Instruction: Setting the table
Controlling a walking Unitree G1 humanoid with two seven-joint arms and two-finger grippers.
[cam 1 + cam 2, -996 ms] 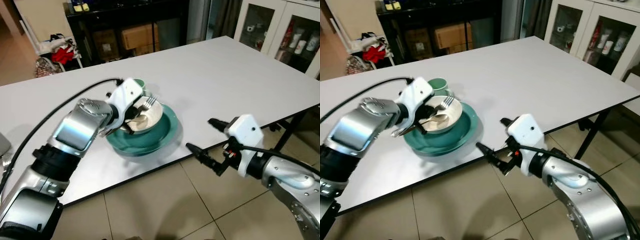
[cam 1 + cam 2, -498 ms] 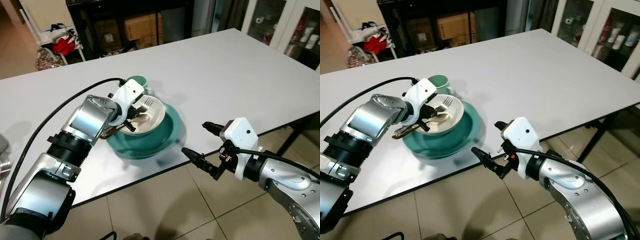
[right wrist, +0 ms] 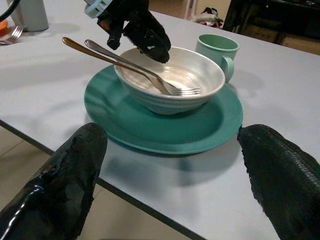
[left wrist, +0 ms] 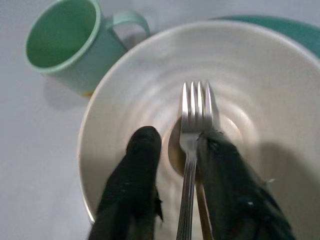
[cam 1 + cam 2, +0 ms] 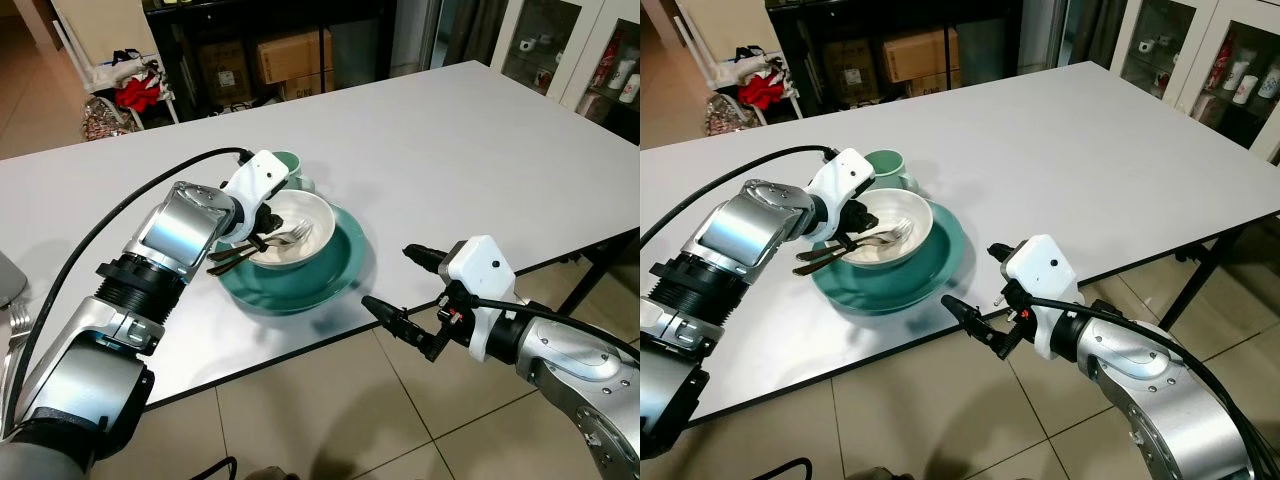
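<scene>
Now tipped flat, the fork and spoon rest in the white bowl, left hand released.

On the white table there is one green plate, and one white bowl sits on it. Two pieces of cutlery rest in the bowl: one fork and one spoon. One green mug stands just behind the bowl. At the far left edge of the frame lie more forks, too cut off to count. Two grippers are in view, the left gripper and the right gripper.
</scene>
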